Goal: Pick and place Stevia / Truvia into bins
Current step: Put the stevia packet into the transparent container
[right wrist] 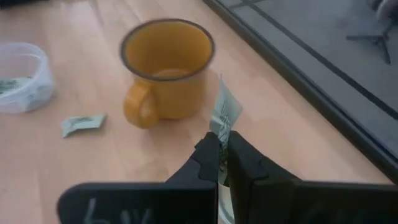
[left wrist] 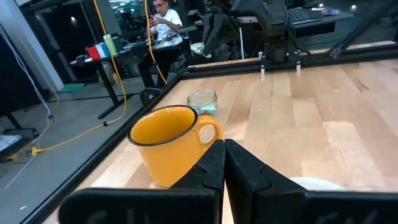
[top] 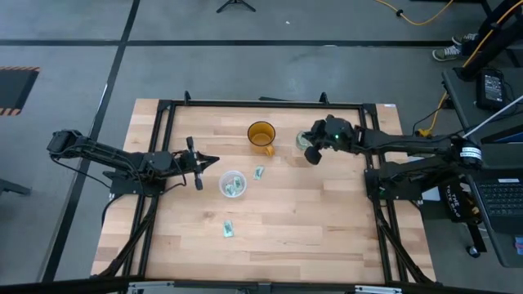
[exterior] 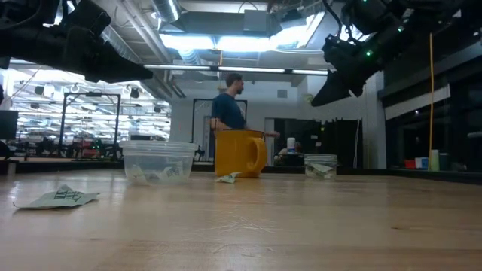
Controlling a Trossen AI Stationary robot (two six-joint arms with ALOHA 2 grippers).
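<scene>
My right gripper [right wrist: 222, 155] is shut on a pale green and white packet [right wrist: 224, 116]. It hovers high above the table by the narrow glassy cup [top: 303, 140], [exterior: 321, 165]. The wide whitish cup [top: 233, 184], [right wrist: 22, 74] holds several packets. One loose packet [top: 258, 172], [right wrist: 84, 123] lies flat between that cup and the orange mug. Another packet [top: 229, 229], [exterior: 56, 198] lies nearer the table's near edge. My left gripper [top: 204, 162], [left wrist: 224, 163] is shut on nothing, raised just left of the wide cup. My right gripper pinches the packet by one end [right wrist: 222, 138] between its two fingertips. The rest of the packet sticks out past the fingertips and is slightly bent. The packet is lifted clear of the table.
The amber-orange handled mug [top: 261, 135], [left wrist: 171, 140] stands between the two cups near the table's far edge. A black frame rail [top: 261, 104] runs around the table. A person [exterior: 226, 105] stands in the room behind. Bare wood [top: 327, 212] lies toward the near right.
</scene>
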